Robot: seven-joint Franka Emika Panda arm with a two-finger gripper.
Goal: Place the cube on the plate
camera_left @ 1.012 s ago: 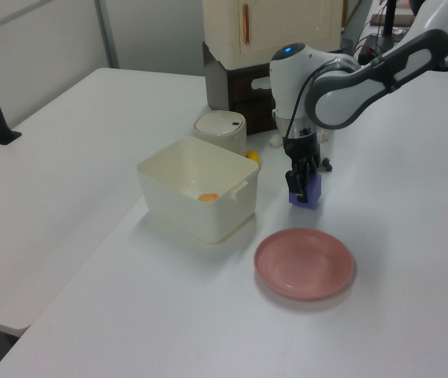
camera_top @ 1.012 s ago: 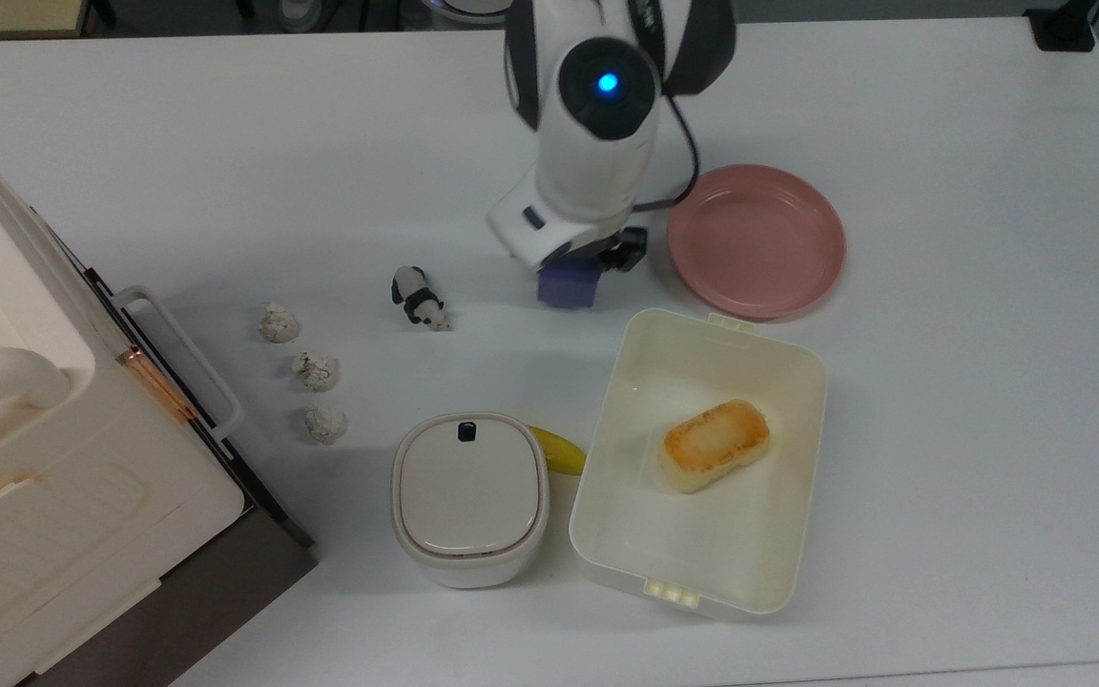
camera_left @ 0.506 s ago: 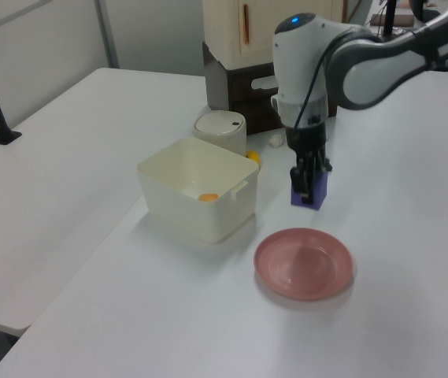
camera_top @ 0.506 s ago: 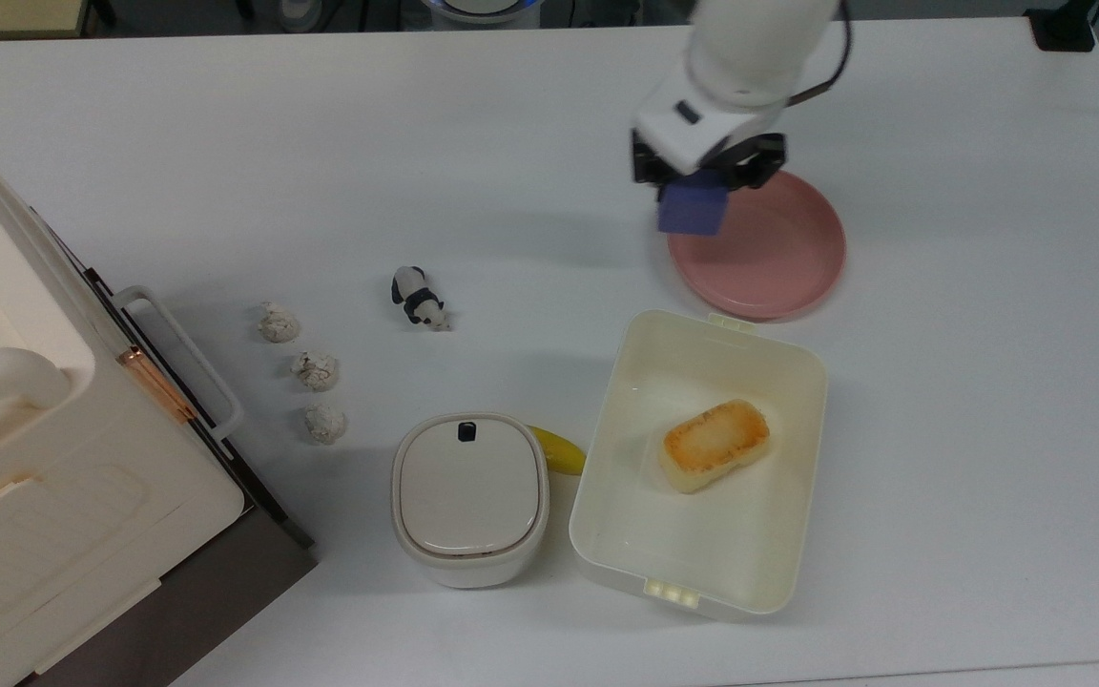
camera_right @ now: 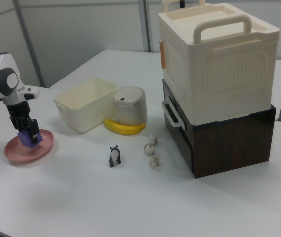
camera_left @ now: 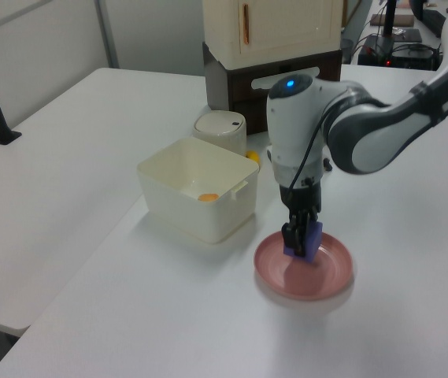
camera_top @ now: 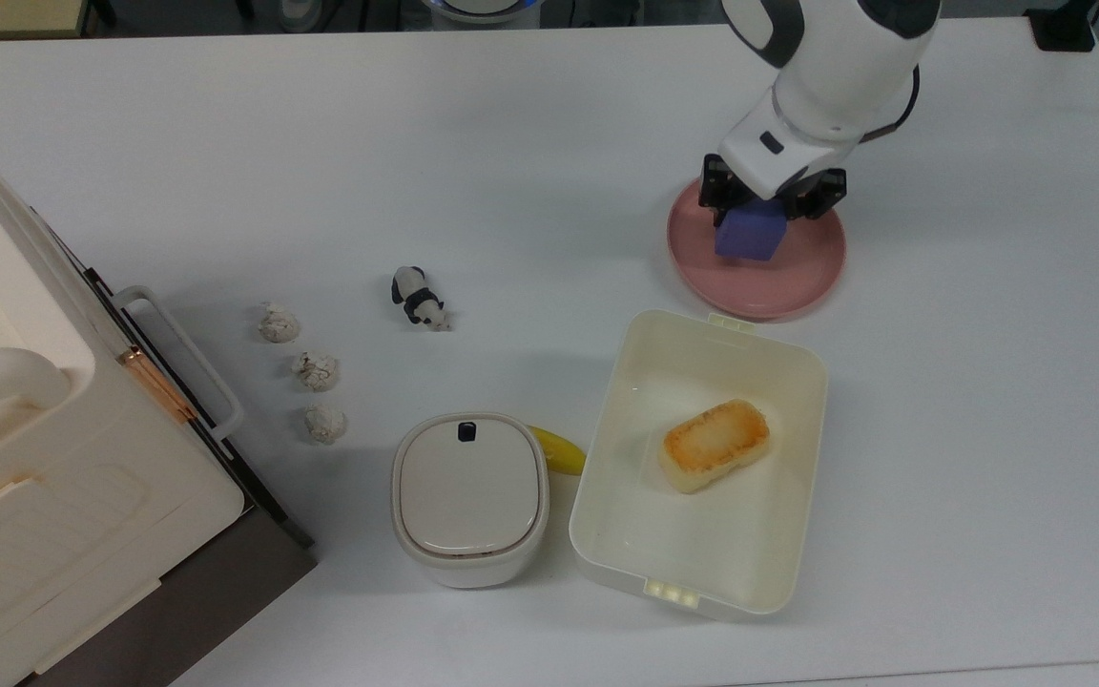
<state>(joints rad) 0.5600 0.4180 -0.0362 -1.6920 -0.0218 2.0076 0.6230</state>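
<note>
Cube (camera_top: pixel 750 237) now over plate (camera_top: pixel 798 277) ctr

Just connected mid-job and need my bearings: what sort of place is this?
Likely a robotics lab bench: a bare white table carries toy props, a panda figurine, a cream container, and the plate.
</note>
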